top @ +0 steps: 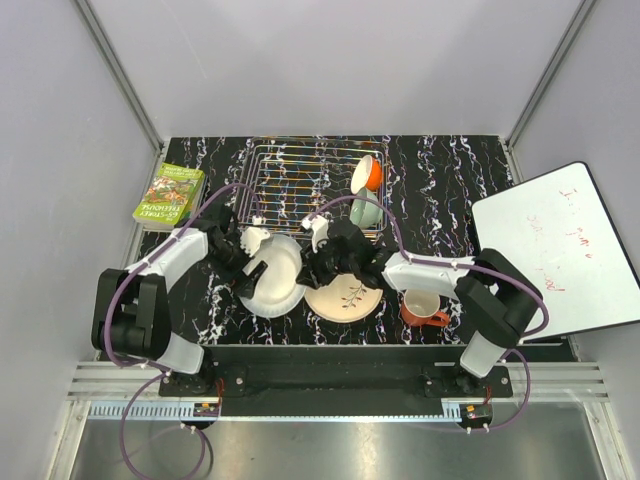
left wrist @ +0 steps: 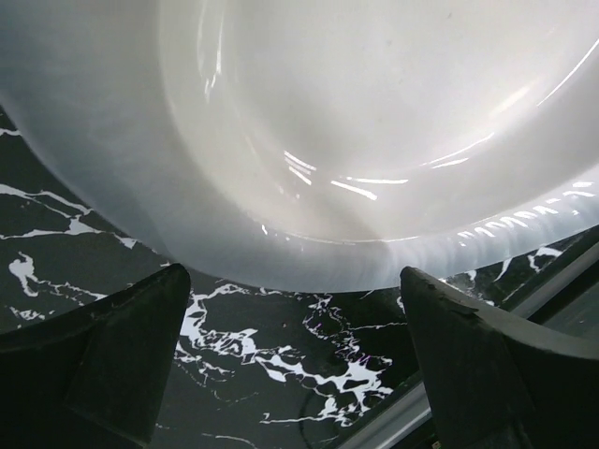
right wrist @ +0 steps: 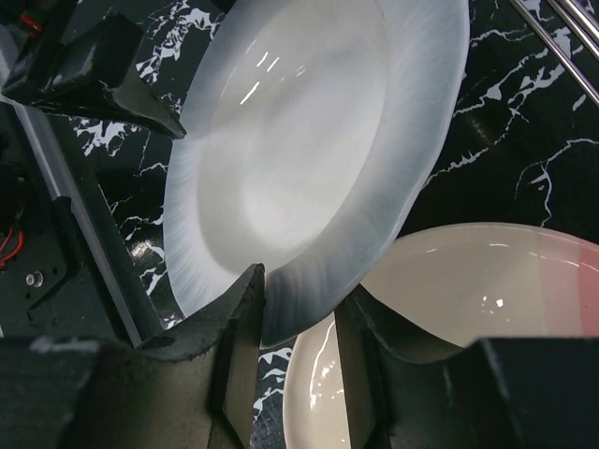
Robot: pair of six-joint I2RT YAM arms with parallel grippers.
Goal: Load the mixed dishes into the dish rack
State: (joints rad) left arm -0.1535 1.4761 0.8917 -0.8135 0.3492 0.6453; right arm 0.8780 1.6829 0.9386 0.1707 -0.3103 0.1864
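Presently, the white plate (top: 275, 275) lies on the surface (top: 450, 190) near the 6 o'clock edge, left of centre. It is tilted, and its 3 o'clock rim overlaps the peach plate (top: 347, 298), which lies flat just beside it.

Right hand (right wrist: 299, 290): clamped on the white plate's rim, one finger on each face. The rim fills the gap between the fingers, and the wrist view shows no space either side. The peach plate sits directly under this grip.

Left hand (left wrist: 292, 276): fingers wide apart, at the white plate's 9 o'clock side. The plate's rim hangs above and between the fingertips without touching them, and marbled surface shows beneath.

Rack (top: 300, 175): at 12 o'clock on the surface, its 6 o'clock edge close to both plates. The orange bowl (top: 368, 173) stands on edge at the rack's 3 o'clock end. The green bowl (top: 364, 210) sits just toward 6 o'clock from it, at the rack's corner. Whether it is fully inside the wires cannot be told.

Mug (top: 422, 308): upright at 4 o'clock, near the peach plate, partly under the right arm.

Other items: a book (top: 168, 195) at 10 o'clock on the surface's edge, and a whiteboard (top: 560, 250) off the 3 o'clock side.
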